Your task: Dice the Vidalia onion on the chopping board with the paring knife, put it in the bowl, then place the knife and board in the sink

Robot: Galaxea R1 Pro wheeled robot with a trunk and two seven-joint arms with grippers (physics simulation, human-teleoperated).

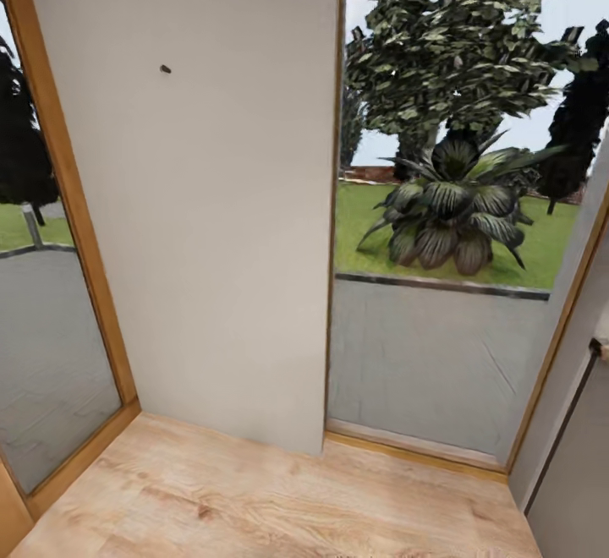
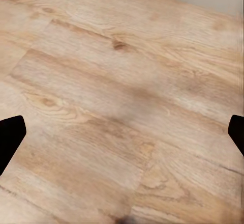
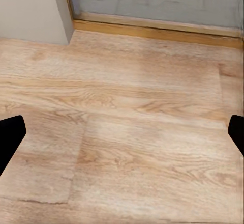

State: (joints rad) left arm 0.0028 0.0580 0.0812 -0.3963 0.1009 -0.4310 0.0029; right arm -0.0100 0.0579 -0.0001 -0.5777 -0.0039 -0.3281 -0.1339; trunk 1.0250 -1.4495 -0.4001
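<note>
While the head camera faces a wall (image 1: 194,203) and window (image 1: 457,118) over wood floor (image 1: 279,499), both end effectors (image 2: 122,132) (image 3: 122,132) gape wide and empty, no onion or sink yet in sight, so turning the base to find the kitchen comes first.

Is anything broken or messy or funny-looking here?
Nothing looks broken or spilled. The wooden floor is clean, and the window and its wooden frame look whole. The only small thing is a tiny dark speck high on the pale wall; it is too small to tell what it is.
</note>
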